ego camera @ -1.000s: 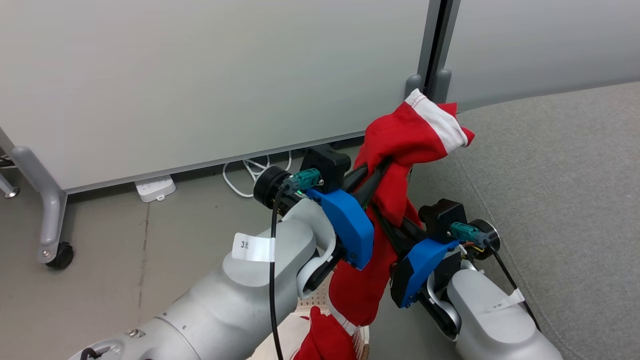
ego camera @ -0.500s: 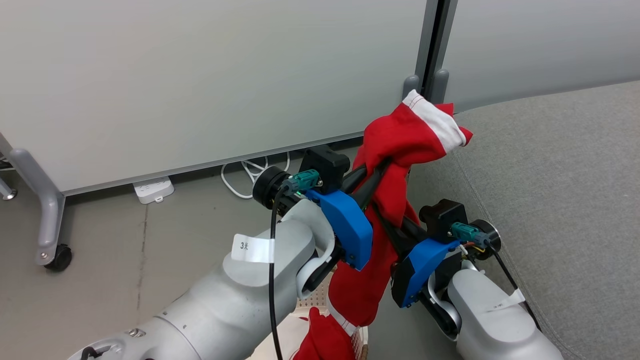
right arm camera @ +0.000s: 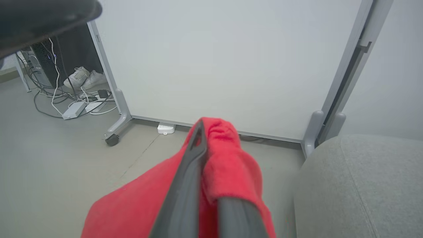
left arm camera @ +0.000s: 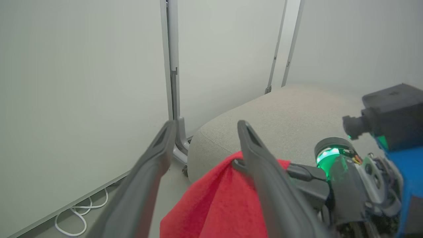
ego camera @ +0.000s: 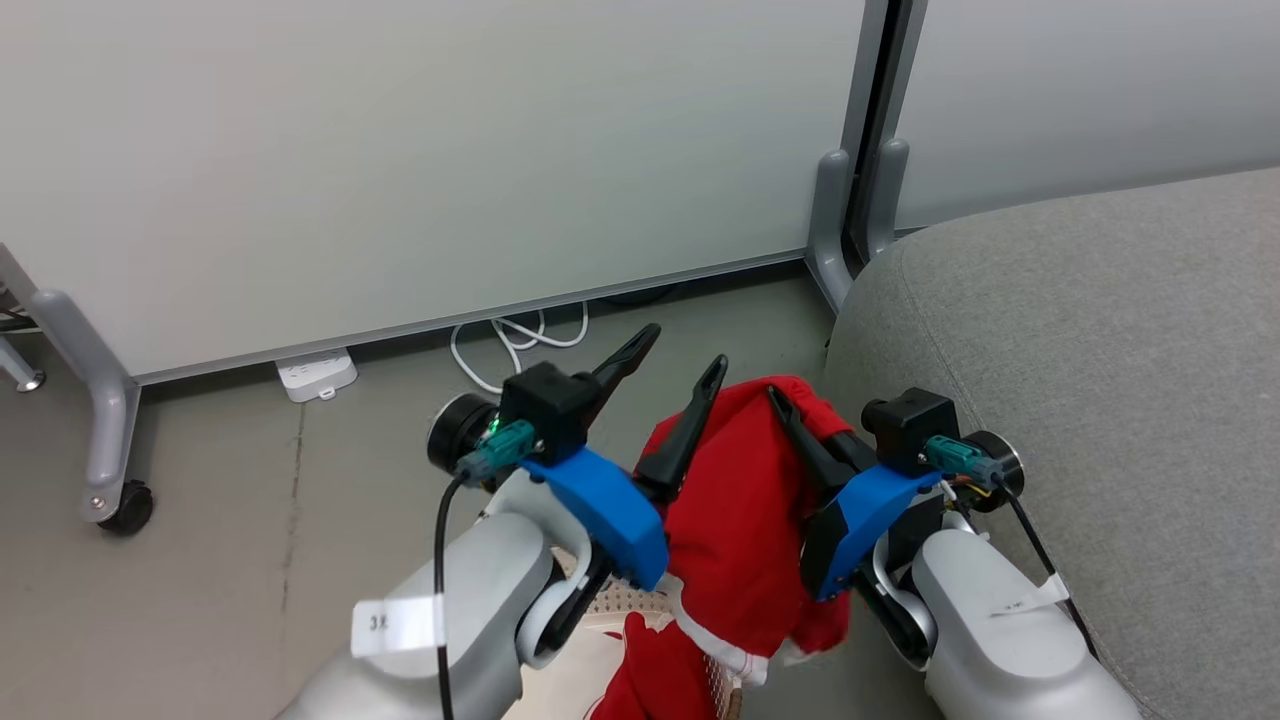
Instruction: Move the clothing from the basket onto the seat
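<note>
A red garment (ego camera: 740, 500) hangs from my right gripper (ego camera: 778, 400), which is shut on its top fold just left of the grey seat (ego camera: 1100, 350); its white trim dangles low. In the right wrist view the garment (right arm camera: 228, 165) wraps over the closed gripper (right arm camera: 211, 132). My left gripper (ego camera: 678, 358) stands open beside the cloth, holding nothing. The left wrist view has its own spread gripper (left arm camera: 205, 129), the red cloth (left arm camera: 218, 205) and the seat (left arm camera: 281, 109) beyond. The cream perforated basket (ego camera: 625, 600) peeks out at the bottom with more red clothing (ego camera: 650, 685) in it.
A wheeled partition panel stands behind, with a caster (ego camera: 125, 505) at the left and a grey post (ego camera: 830, 220) by the seat's corner. A white power strip (ego camera: 318, 372) and looped cable (ego camera: 510, 340) lie on the floor. White shoes (right arm camera: 84, 77) and cables sit far left.
My left gripper has let go of the garment and opened, moving left and down. The cloth has slumped from its high drape and now hangs from the right gripper alone. The head view shifted slightly.
</note>
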`<state>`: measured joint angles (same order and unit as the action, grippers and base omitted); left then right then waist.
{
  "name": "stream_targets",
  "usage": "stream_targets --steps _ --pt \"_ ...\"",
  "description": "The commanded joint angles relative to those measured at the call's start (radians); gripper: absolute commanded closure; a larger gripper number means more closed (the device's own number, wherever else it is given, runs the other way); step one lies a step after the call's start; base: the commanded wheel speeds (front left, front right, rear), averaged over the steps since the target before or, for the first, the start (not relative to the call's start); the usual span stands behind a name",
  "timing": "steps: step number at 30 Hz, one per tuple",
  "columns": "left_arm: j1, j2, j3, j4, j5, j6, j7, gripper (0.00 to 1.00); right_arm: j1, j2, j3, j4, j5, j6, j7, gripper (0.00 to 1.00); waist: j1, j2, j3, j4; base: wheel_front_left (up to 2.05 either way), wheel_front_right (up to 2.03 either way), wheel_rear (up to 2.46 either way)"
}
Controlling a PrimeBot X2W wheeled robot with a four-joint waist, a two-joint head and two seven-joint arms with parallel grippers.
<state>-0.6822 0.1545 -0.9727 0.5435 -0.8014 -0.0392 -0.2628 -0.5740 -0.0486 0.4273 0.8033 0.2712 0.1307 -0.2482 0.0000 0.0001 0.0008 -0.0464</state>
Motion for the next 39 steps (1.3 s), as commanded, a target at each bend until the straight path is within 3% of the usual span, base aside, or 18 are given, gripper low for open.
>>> stream_targets --steps 1,10,20,29,39 --pt "0.036 0.010 0.028 -0.022 0.028 -0.002 -0.003 0.00 0.007 -0.003 -0.007 -0.005 -0.009 0.000 -0.006 1.00 0.0000 -0.0001 0.000 0.003 0.00 0.00 0.00" --pt "0.313 0.034 0.290 -0.208 0.270 -0.006 -0.003 0.00 0.029 -0.003 -0.036 -0.031 -0.027 0.000 -0.005 1.00 0.0000 -0.0001 0.001 0.008 0.00 0.00 0.00" --pt "0.513 0.010 0.469 -0.254 0.420 -0.054 -0.003 0.00 0.044 -0.003 -0.075 -0.055 -0.053 0.000 0.008 1.00 0.0000 -0.0001 0.006 0.013 0.00 0.00 0.00" --pt "0.554 -0.022 0.559 -0.236 0.488 -0.085 -0.003 0.00 0.053 -0.003 -0.092 -0.073 -0.064 0.000 0.020 1.00 0.0000 -0.0001 0.012 0.015 0.00 0.00 0.00" --pt "0.554 -0.042 0.579 -0.239 0.520 -0.093 -0.003 0.00 0.057 -0.003 -0.094 -0.096 -0.063 0.000 0.029 1.00 0.0000 -0.0001 0.027 -0.021 0.00 0.00 0.00"
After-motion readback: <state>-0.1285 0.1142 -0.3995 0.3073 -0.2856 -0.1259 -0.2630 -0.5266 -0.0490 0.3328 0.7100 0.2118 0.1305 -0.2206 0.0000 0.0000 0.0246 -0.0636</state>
